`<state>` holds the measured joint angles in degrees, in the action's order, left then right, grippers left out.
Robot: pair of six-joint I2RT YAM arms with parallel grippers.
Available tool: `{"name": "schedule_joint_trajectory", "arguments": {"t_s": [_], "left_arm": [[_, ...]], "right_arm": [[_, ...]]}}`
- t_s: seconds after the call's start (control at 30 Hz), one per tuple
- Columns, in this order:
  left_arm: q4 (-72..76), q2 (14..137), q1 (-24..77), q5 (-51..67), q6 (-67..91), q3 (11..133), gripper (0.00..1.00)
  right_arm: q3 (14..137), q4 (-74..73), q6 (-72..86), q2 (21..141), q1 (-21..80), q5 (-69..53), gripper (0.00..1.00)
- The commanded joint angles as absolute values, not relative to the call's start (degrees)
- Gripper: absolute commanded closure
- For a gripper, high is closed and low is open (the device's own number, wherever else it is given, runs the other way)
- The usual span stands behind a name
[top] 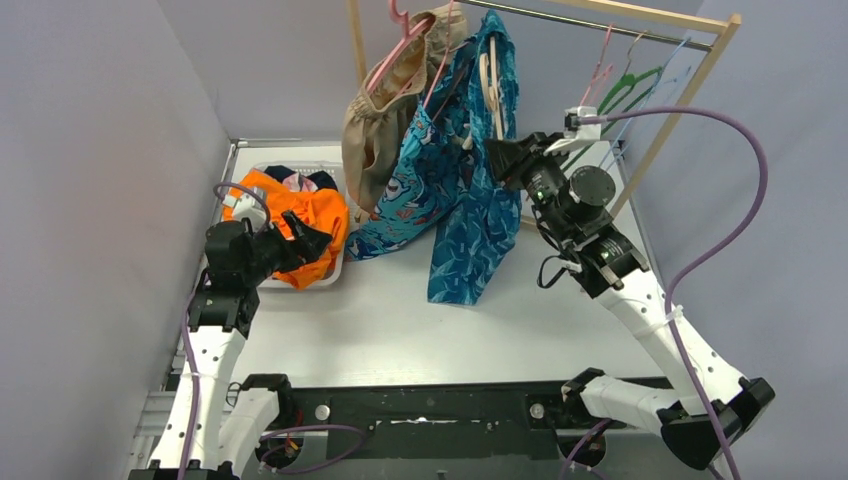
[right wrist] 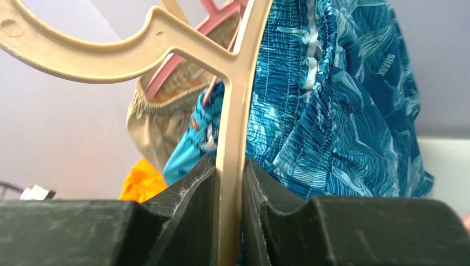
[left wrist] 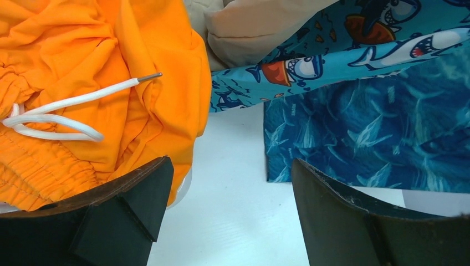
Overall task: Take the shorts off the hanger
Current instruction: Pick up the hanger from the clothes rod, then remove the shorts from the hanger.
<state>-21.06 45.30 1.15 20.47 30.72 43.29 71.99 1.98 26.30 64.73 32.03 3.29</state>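
Grey walls close in a white desk [top: 400, 320], with a wooden clothes rack [top: 680, 110] at its far side. Dark teal-blue print fabric shorts [top: 470, 240] hang just beyond the right pincer [right wrist: 228, 166]. Turquoise shark-print shorts [top: 410, 190] and tan shorts [top: 375, 110] hang further to that pincer's left, pressed together. Plain orange shorts [left wrist: 83, 66] lie heaped in a white tub [top: 335, 272], just ahead of the left pincer [left wrist: 230, 183], which is released and holds nothing. The right pincer is clenched on the thin stem of a cream plastic hanger [right wrist: 230, 111]. That narrow stem could twist or slip in the grip, and a pull may drag the neighbouring shorts along.
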Motion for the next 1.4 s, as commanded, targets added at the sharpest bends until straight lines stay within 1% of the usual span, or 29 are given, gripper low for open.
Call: {"name": "schedule_joint_trajectory", "arguments": {"t_s": [0.0, 0.2, 0.37, 0.53, 0.63, 0.7, 0.77, 0.9, 1.0, 1.2, 1.27, 1.37], "left_arm": [[-22.08, 45.18, 1.32, 22.49, 29.36, 47.73, 0.21], [-22.07, 45.03, 1.32, 23.89, 29.71, 47.94, 0.21], [-22.59, 45.24, 1.32, 25.76, 29.15, 49.04, 0.21], [-22.09, 45.28, 1.38, 29.99, 29.65, 50.39, 0.22], [-19.07, 45.87, 1.53, 34.56, 31.41, 50.93, 0.23], [-17.36, 46.04, 1.77, 37.80, 32.12, 51.30, 0.23], [-17.13, 45.78, 2.48, 38.63, 31.55, 51.57, 0.23], [-17.09, 46.86, 5.60, 40.28, 29.72, 51.55, 0.23], [-18.04, 48.44, 12.11, 37.59, 28.64, 51.75, 0.23], [-16.54, 49.65, 27.31, 25.82, 28.65, 50.95, 0.23], [-16.29, 50.97, 31.03, 20.84, 29.23, 50.62, 0.27], [-16.04, 52.41, 34.07, 11.04, 32.34, 49.59, 0.32]], "right_arm": [[67.27, 2.09, 30.91, 59.18, 32.89, -2.33, 1.00], [62.75, -2.61, 33.82, 55.44, 33.94, -9.35, 1.00], [57.96, -7.16, 35.51, 50.69, 37.22, -11.09, 1.00], [54.99, -18.80, 37.32, 43.46, 38.85, -10.44, 1.00], [53.52, -23.48, 38.14, 39.54, 38.85, -12.89, 1.00], [52.98, -25.35, 38.27, 38.19, 38.87, -16.65, 1.00], [52.12, -25.57, 38.15, 38.25, 38.96, -22.65, 1.00], [49.87, -23.88, 38.13, 41.06, 39.49, -31.02, 1.00], [48.74, -22.30, 37.13, 42.58, 41.16, -31.94, 1.00], [49.88, -21.00, 34.98, 45.86, 41.55, -34.05, 1.00], [50.45, -20.22, 34.06, 46.99, 41.62, -35.63, 1.00], [50.62, -18.57, 33.83, 47.49, 41.66, -36.48, 1.00]]}}
